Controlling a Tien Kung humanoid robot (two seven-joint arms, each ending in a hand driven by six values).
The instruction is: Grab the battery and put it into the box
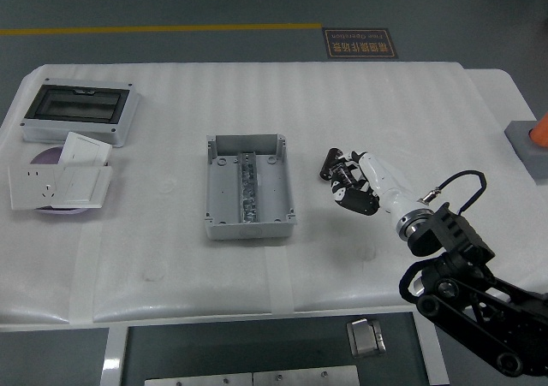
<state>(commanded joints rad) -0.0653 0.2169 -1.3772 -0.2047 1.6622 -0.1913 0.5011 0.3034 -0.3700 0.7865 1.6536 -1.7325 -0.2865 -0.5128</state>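
A small black cylindrical battery (330, 162) lies on the white table, right of an open grey box (248, 187) at the table's middle. My right hand (349, 181) reaches in from the lower right; its fingers are spread right beside the battery and partly cover its lower right end. I cannot tell whether they touch it. The battery still rests on the table. The left arm is out of view.
A grey enclosure with a dark window (77, 112) stands at the back left. White wall sockets (60, 181) lie over a purple disc (43, 157) at the left. A grey block with an orange cone (533, 142) sits at the right edge.
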